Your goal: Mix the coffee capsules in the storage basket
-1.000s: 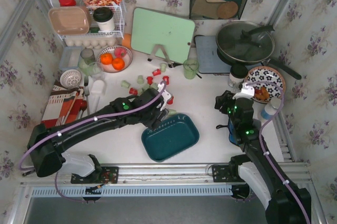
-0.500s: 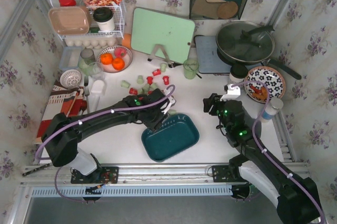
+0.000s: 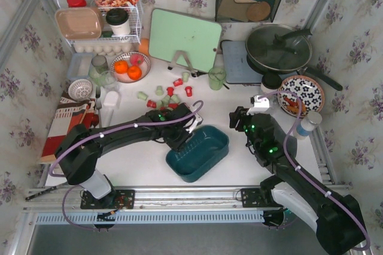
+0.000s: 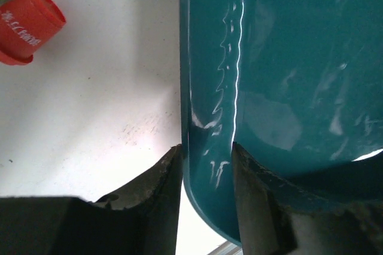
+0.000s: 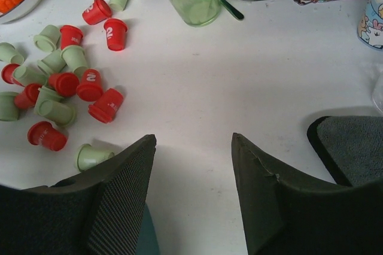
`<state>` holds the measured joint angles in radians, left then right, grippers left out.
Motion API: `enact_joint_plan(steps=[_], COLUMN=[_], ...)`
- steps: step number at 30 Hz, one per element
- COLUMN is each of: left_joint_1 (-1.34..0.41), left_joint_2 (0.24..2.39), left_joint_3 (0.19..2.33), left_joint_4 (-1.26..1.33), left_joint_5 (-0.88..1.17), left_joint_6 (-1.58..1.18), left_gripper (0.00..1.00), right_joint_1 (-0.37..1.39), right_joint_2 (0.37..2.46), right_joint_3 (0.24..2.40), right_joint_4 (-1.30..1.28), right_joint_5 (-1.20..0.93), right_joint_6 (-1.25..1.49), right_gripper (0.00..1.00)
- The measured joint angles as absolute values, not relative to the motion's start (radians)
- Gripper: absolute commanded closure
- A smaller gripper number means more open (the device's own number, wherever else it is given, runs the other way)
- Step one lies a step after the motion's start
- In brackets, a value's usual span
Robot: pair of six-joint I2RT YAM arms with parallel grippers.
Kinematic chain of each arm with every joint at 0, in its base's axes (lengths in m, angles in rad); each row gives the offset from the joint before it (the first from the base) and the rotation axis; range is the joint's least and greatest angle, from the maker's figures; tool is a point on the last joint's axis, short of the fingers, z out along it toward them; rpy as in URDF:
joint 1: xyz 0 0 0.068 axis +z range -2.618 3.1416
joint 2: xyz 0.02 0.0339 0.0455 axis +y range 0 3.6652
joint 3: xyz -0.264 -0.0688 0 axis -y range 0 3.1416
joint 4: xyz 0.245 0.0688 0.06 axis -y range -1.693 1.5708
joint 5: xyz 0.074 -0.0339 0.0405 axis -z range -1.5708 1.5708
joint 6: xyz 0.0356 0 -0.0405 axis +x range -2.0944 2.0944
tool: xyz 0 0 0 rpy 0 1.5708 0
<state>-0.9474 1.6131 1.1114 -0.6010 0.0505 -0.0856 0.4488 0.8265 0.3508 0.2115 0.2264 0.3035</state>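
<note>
Storage basket [image 3: 202, 151]: dark teal, glossy, rounded corners, tilted on the tabletop [image 5: 239, 87] between the arms. Left fingers [image 4: 157, 201] straddle its wall, one on each side. Coffee capsules [image 5: 90, 84], red and pale green, lie scattered just behind it. Right fingers [image 5: 119, 195] stand parted, holding nothing.

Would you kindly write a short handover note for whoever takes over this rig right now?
Left gripper: part open around the wall of the storage basket, which appears tilted.
Right gripper: open, holding nothing, above the table.
Coffee capsules: red and green, scattered on the table beyond the basket; none visible inside it.
Done: left fingers placed around the basket wall, not yet gripping.
Left: get the capsules into the basket and mix them.
</note>
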Motion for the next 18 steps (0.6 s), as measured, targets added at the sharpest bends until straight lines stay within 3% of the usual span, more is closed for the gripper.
enact_joint_plan(steps=[6, 18], left_joint_1=[-0.947, -0.948], left_joint_2=[1.63, 1.602], left_joint_3=[1.11, 1.119], left_joint_4=[-0.582, -0.577], left_joint_5=[0.08, 0.112], left_joint_6=[-0.109, -0.164], left_gripper=[0.65, 0.62], right_joint_1=[0.455, 0.465], right_joint_2=[0.84, 0.839], right_joint_3=[0.351, 0.351], right_joint_4=[0.212, 0.212], right_joint_5=[0.237, 0.239], right_joint_6=[0.3, 0.3], right_gripper=[0.39, 0.38])
